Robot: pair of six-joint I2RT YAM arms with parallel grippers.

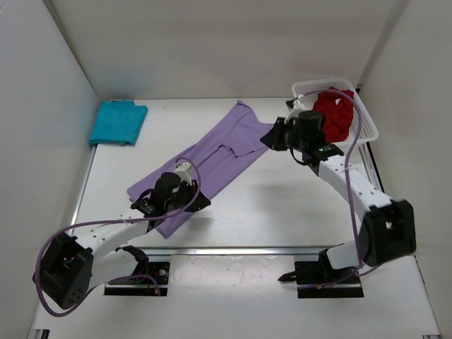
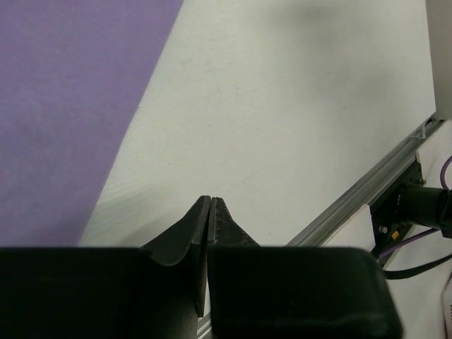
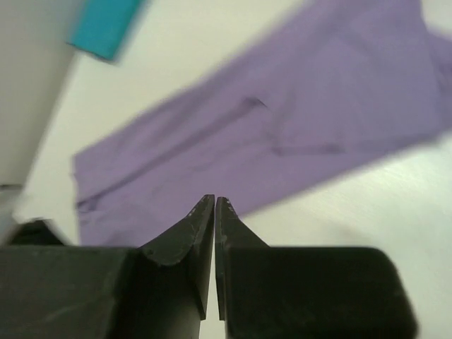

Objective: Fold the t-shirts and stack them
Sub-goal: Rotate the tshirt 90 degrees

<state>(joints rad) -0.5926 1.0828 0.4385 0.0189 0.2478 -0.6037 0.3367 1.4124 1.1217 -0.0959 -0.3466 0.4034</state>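
Pincers empty, left pincer (image 2: 210,201) shut, right pincer (image 3: 215,200) nearly shut.

3 plain t-shirts are showing: a lavender t-shirt (image 1: 212,159), a teal t-shirt (image 1: 118,122) and a deep red t-shirt (image 1: 334,113). The mesh basket (image 1: 366,113) and table (image 1: 282,205) are looking white, the arms (image 1: 353,187) white and black.

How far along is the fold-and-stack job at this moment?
Done: the teal t-shirt lies folded at the far left corner. In hand: the lavender t-shirt lies as a long strip mid-table; left gripper and right gripper are shut on nothing. Left: the red t-shirt sits crumpled in the basket; nothing stacked.
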